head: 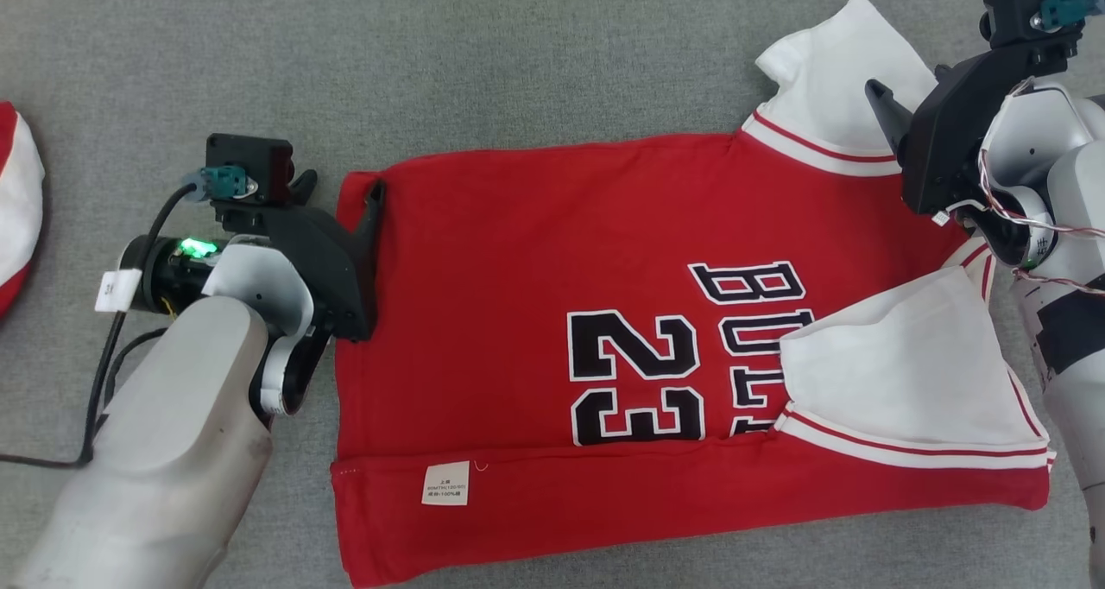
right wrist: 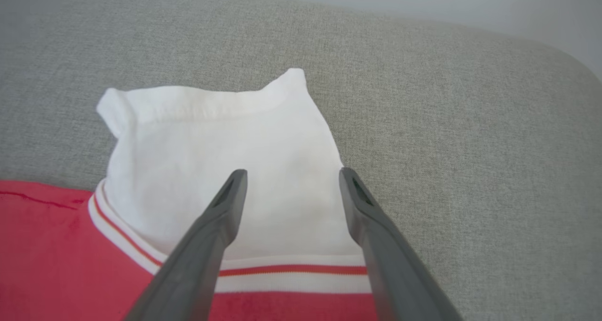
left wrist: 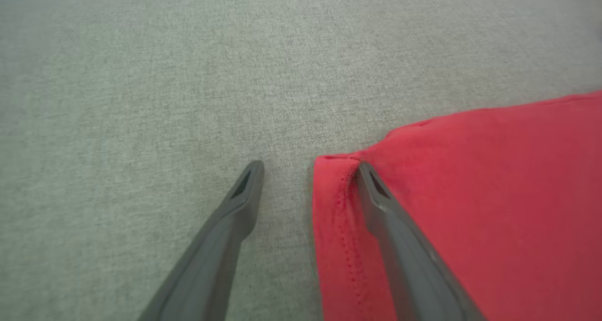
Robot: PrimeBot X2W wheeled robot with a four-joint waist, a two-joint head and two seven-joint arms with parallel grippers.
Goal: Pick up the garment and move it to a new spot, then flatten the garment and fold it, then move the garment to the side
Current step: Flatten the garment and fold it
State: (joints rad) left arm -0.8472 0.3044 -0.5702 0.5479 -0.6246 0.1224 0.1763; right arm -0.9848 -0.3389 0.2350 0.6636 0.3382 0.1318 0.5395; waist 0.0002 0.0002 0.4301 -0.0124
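Note:
The garment (head: pixel 535 252) is a red jersey with white sleeves and black "23" lettering, lying flat on the grey cloth surface. Its near edge is folded over and shows a white label (head: pixel 445 483). One white sleeve lies folded onto the chest at the right. My left gripper (head: pixel 341 190) stands open at the garment's far left corner. In the left wrist view the left gripper (left wrist: pixel 308 168) has one finger on the red hem (left wrist: pixel 338 227) and the other over bare cloth. My right gripper (head: pixel 906 84) hovers open over the far white sleeve (right wrist: pixel 211 132), its fingers (right wrist: pixel 292 174) holding nothing.
A second red and white cloth item (head: pixel 17 209) lies at the far left edge. A black cable (head: pixel 104 373) trails from my left wrist. The grey surface (head: pixel 518 53) stretches beyond the garment, and its rounded edge (right wrist: pixel 555 52) shows past the sleeve.

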